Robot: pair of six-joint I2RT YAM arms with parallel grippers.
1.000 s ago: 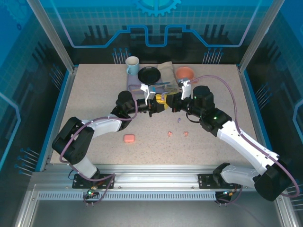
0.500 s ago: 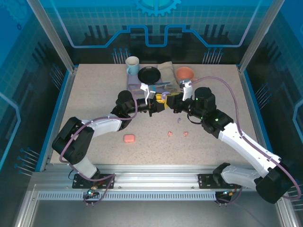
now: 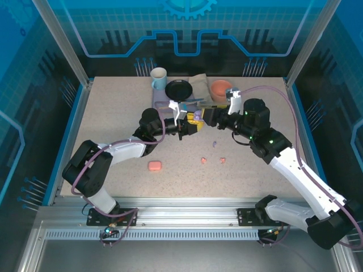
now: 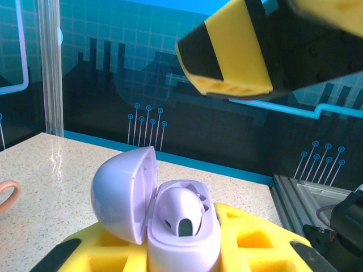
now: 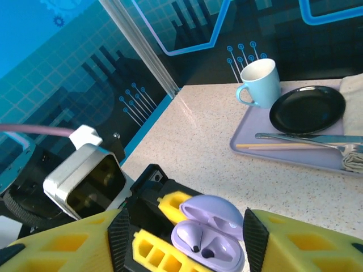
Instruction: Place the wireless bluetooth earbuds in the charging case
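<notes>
- Top view: a speckled counter (image 3: 113, 124) inside blue walls is bearing pink earbuds (image 3: 203, 160) at lower centre; the arms (image 3: 125, 150) are bending inward to mid-frame.
- Left wrist: the left fingers (image 4: 272, 260) are pinching the open lilac case (image 4: 181, 243), with a lilac earbud (image 4: 180, 212) inside.
- Right wrist: the right fingers (image 5: 57, 249) are standing spread beside it.

The charging case (image 4: 181, 243) is lilac, as is the earbud (image 4: 178, 211) inside it. The table (image 3: 113, 124) is beige with fine speckles. On it: one lilac earbud (image 3: 214, 144), two salmon-pink earbuds (image 3: 203, 160), one salmon-pink case (image 3: 154, 165). Mug (image 3: 158, 78): pale blue. Plate (image 3: 179, 89): black. Bowl (image 3: 222, 87): orange.
</notes>
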